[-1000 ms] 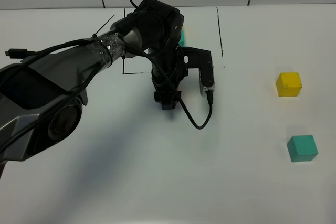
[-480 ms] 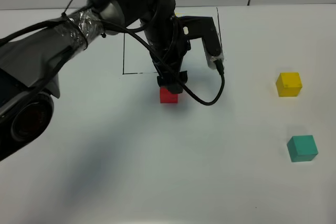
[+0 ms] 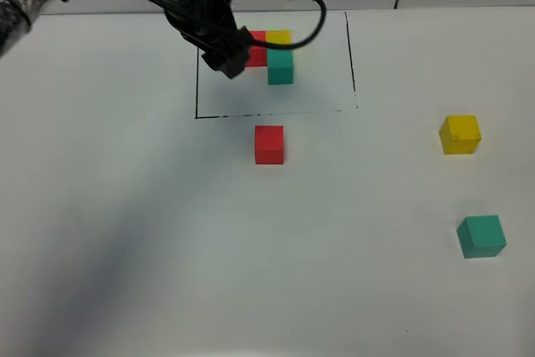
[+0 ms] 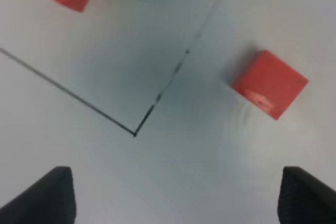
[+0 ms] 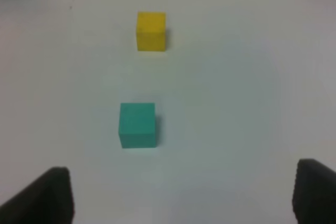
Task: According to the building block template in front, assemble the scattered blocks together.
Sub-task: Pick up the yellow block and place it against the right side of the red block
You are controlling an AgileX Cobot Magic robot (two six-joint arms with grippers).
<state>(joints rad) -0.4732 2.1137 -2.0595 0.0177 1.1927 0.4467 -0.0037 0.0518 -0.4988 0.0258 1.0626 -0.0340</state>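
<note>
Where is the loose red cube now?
In the high view the loose red cube sits near the middle, just below the black frame, left of the yellow cube.

Left gripper (image 3: 226, 61) rises off matte red cube (image 3: 269, 144) and retreats to far left, now over left part of thin black drawn rectangle (image 3: 197, 89). Jaws go from closed on cube to wide apart, nothing between. Red cube now fully uncovered, alone just outside rectangle's near line. Small red-yellow-teal cube cluster (image 3: 276, 54), earlier mostly hidden by arm, now largely visible.
</note>
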